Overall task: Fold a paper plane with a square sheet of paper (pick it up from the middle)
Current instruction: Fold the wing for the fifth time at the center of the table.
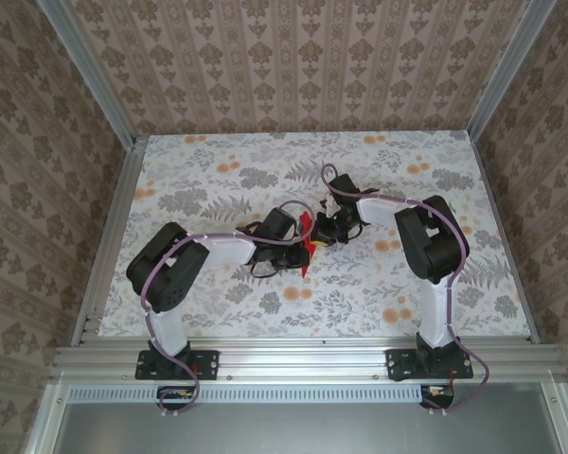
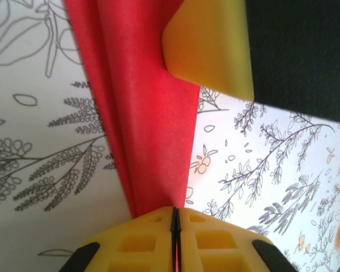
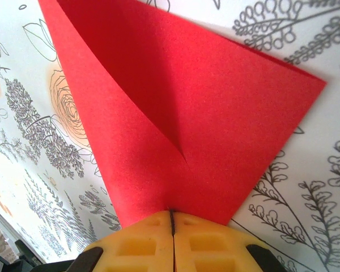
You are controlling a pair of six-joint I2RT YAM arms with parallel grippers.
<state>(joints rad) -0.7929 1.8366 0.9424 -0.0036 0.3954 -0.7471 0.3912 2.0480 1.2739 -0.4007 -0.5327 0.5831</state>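
Top external: red sheet (image 1: 308, 248) at table (image 1: 208, 170) centre, left gripper (image 2: 174, 222) part open over it, right gripper (image 3: 171, 222) clamped onto it. Risk: opposing pulls could tear it, or thin edge slips free.

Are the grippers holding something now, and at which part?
Only the right gripper grips the thin red creased paper sheet. The left gripper is over its narrow folded end; the right gripper pinches an edge where a crease ends.
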